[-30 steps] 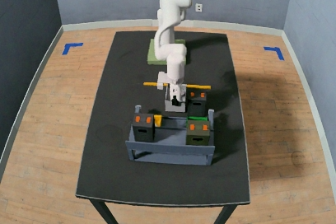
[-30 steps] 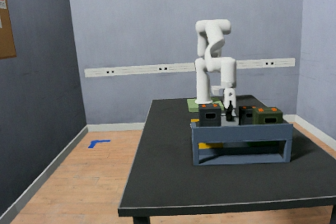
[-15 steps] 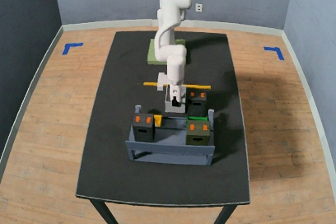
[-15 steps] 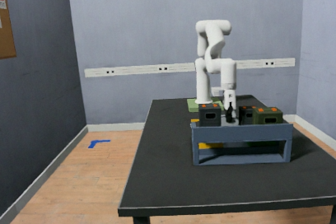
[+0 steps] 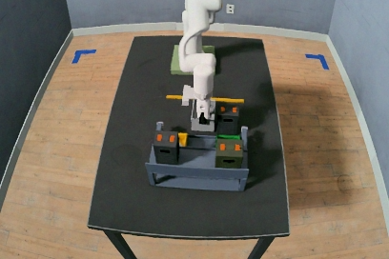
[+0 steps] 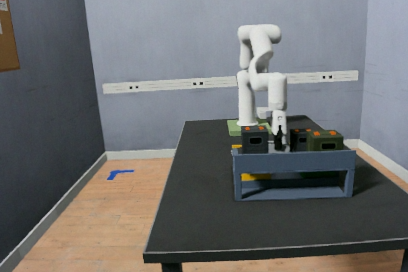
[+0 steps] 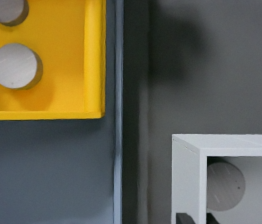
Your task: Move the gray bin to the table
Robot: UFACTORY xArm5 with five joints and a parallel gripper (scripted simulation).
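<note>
The gray open bin point(image 5: 203, 125) hangs at my gripper point(image 5: 204, 116) just behind the back edge of the blue-gray shelf point(image 5: 197, 160). The gripper is shut on the bin's wall. In the wrist view the bin point(image 7: 227, 175) shows as a pale box at the lower right, with a gray cylinder part point(image 7: 225, 185) inside and my dark fingertips at its rim. In the exterior view the gripper point(image 6: 278, 141) sits between the bins on the shelf point(image 6: 293, 173), and the gray bin is mostly hidden there.
On the shelf stand a dark bin point(image 5: 166, 146) at the left and an olive bin point(image 5: 229, 152) at the right, and another dark bin point(image 5: 229, 117) stands on the table behind the shelf. A yellow bin point(image 7: 42, 60) holding two gray cylinders lies below. A yellow bar crosses behind the gripper.
</note>
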